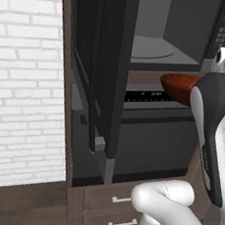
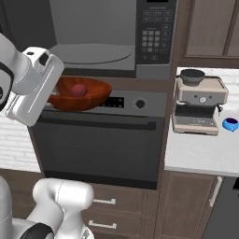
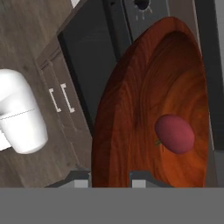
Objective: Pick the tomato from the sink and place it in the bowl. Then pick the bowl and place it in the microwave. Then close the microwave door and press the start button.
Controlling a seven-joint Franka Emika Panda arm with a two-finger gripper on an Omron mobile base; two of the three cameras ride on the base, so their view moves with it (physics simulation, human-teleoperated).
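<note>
My gripper (image 3: 111,177) is shut on the near rim of the reddish-brown wooden bowl (image 3: 148,109), one fingertip on each side of the rim. The small red tomato (image 3: 175,133) lies inside the bowl. In the right base view the bowl (image 2: 86,95) with the tomato (image 2: 78,90) hangs level in front of the oven's control strip, just below the microwave (image 2: 93,37) cavity. The microwave door (image 1: 104,69) stands swung wide open to the left. The bowl (image 1: 178,86) shows past my forearm. The sink is out of view.
The microwave's key panel (image 2: 156,32) is right of the cavity. Below it is the oven (image 2: 98,144) with a bar handle, and drawers (image 2: 105,201) under that. On the counter to the right stand a coffee machine (image 2: 198,105) and a small blue cup (image 2: 230,124).
</note>
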